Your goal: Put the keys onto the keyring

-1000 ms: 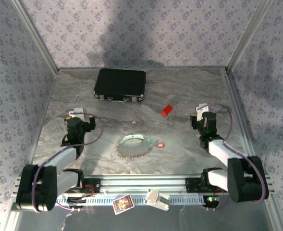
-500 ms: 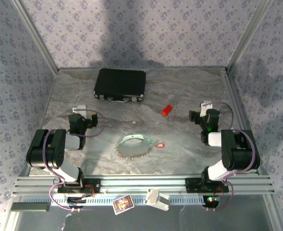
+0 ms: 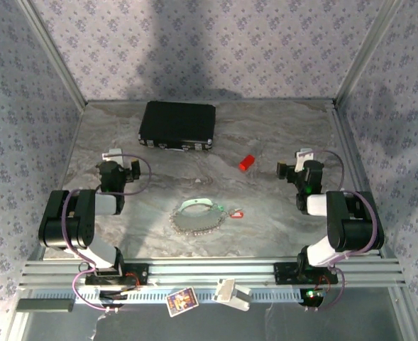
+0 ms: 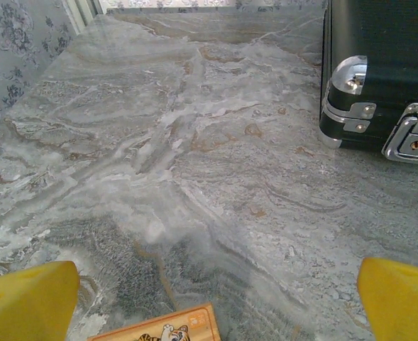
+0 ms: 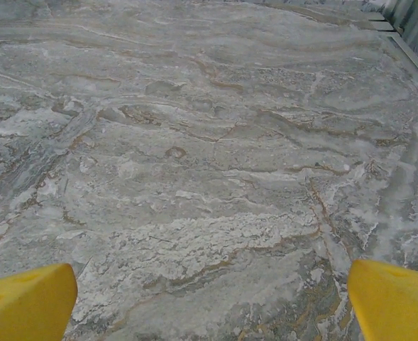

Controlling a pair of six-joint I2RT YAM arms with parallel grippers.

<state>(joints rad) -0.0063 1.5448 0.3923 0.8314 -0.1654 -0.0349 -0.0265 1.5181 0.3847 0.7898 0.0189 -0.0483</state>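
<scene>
Arms [image 3: 350, 227] have folded back; keyring [image 3: 196, 217] lies on marbled table [image 3: 265, 135] between floral walls [image 3: 216, 42].

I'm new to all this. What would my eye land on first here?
The black case at the far side of the marbled table stands out most. Nearer the middle lies the silvery keyring, with the tiny green and red keys just right of it; a red block sits farther back.

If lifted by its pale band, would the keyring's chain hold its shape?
Probably not: the keyring has small links lying in a loose, uneven loop; they would likely sag and swing. Its curved band looks stiffer. It seems light, far smaller than the black case.
</scene>
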